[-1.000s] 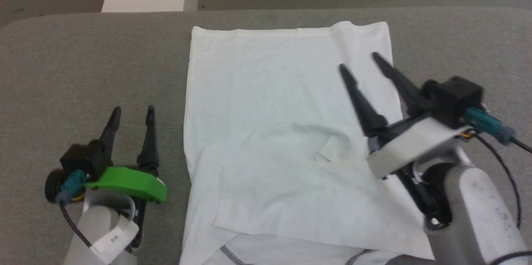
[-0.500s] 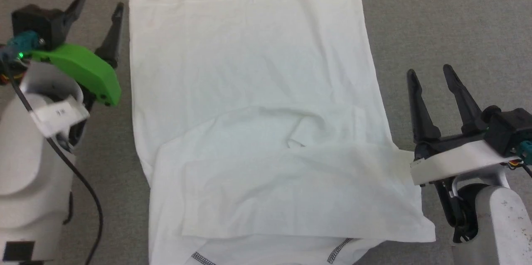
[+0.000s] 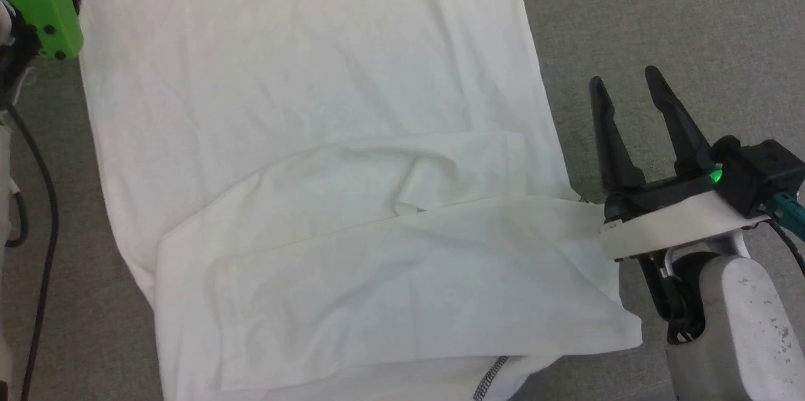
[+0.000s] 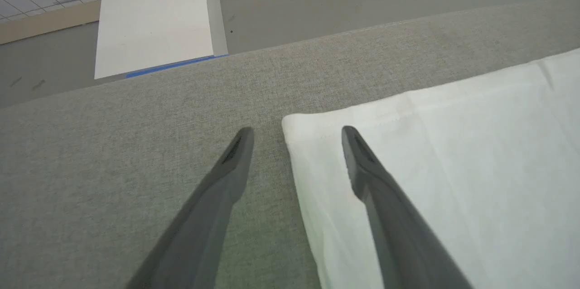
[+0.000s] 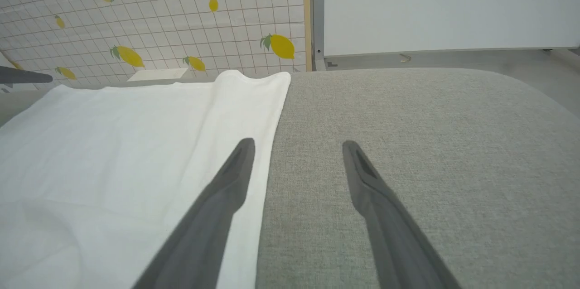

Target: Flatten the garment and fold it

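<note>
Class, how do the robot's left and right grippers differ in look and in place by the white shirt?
The left gripper wears a green cover; the right gripper wears a white cover. The left gripper straddles a corner of the thin white shirt; the right gripper stands beside its side edge, over grey fabric table. Both are open and empty.

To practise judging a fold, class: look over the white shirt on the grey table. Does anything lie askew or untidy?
Yes. The garment lies mostly flat on the table, but the layer folded across its near part sits slanted, one corner jutting past the right edge, with a small pucker near the middle.
</note>
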